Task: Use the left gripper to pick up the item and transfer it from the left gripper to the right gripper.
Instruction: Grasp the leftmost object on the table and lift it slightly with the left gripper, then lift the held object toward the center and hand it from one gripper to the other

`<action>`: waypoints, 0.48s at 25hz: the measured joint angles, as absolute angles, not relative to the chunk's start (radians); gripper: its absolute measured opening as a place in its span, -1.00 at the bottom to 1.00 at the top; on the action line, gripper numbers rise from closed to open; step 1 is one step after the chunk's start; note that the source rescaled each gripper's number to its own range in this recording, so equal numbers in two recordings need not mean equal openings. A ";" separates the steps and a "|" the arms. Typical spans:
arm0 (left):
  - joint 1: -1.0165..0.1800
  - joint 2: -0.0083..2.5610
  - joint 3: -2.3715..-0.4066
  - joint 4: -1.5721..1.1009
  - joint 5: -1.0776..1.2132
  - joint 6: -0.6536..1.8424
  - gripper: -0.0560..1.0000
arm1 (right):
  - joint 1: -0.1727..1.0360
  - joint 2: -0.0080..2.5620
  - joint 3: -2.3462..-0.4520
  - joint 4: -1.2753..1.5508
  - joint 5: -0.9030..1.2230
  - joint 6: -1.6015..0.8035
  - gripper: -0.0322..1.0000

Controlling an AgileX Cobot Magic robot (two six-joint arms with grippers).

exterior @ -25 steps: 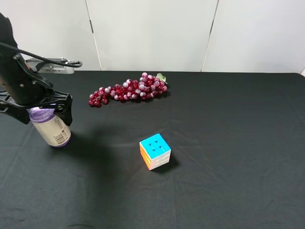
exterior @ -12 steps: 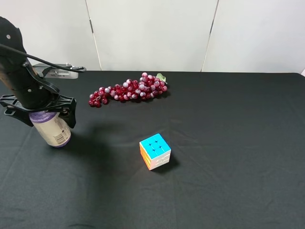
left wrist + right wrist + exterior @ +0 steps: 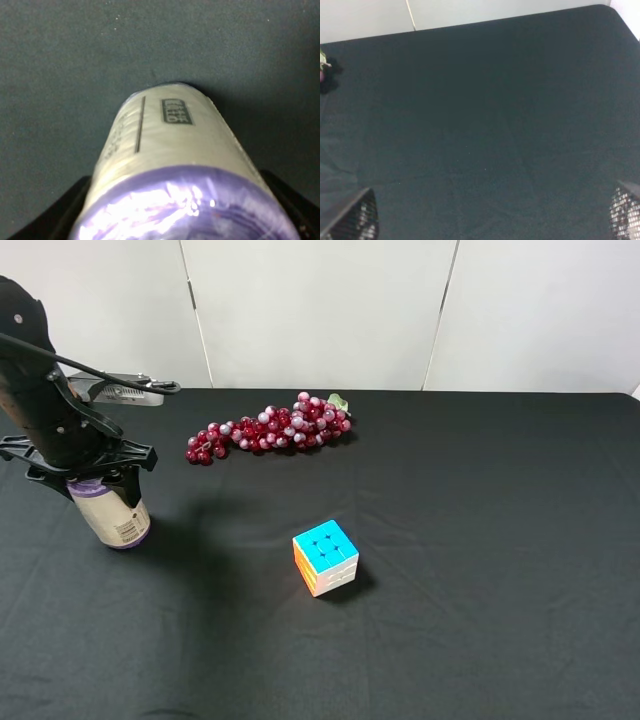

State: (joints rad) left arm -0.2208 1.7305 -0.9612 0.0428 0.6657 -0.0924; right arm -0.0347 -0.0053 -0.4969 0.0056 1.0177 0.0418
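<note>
The item (image 3: 115,520), a cream-white container with a purple lid and base, stands a little tilted on the black table at the far left. My left gripper (image 3: 88,480) reaches down over its top, with a black finger on each side of the purple lid. In the left wrist view the item (image 3: 170,145) fills the lower middle of the picture, and the black fingers (image 3: 75,205) press against the lid's two sides. My right gripper (image 3: 495,220) does not show in the high view. In its own wrist view its mesh-padded fingers (image 3: 355,217) stand far apart over bare black cloth, holding nothing.
A multicoloured puzzle cube (image 3: 325,557) sits near the table's middle. A bunch of dark red grapes (image 3: 270,427) lies toward the back, right of my left arm. White wall panels stand behind the table's back edge (image 3: 400,391).
My left gripper's fingers have drawn in from wide apart to the sides of the item's lid, and the gripper has sunk slightly. The item still stands on the table.
</note>
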 joint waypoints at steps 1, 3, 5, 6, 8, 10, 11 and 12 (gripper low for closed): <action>-0.221 1.730 -0.961 0.043 0.665 -0.085 -0.89 | -0.035 -0.005 -0.497 0.006 1.017 0.042 1.00; -0.221 1.730 -0.961 0.043 0.664 -0.078 -0.89 | -0.035 -0.005 -0.497 0.006 1.017 0.042 1.00; -0.221 1.730 -0.961 0.043 0.663 -0.076 -0.89 | -0.035 -0.005 -0.497 0.006 1.017 0.042 1.00; -0.221 1.730 -0.961 0.043 0.662 -0.076 -0.89 | -0.035 -0.005 -0.497 0.006 1.017 0.042 1.00; -0.221 1.730 -0.961 0.043 0.661 -0.075 -0.89 | -0.035 -0.005 -0.497 0.006 1.017 0.042 1.00; -0.221 1.730 -0.961 0.043 0.661 -0.075 -0.89 | -0.035 -0.005 -0.497 0.006 1.017 0.042 1.00; -0.221 1.727 -0.962 0.043 0.661 -0.074 -0.89 | -0.035 -0.005 -0.497 0.006 1.017 0.042 1.00; -0.221 1.725 -0.963 0.043 0.662 -0.074 -0.89 | -0.035 -0.005 -0.497 0.006 1.017 0.042 1.00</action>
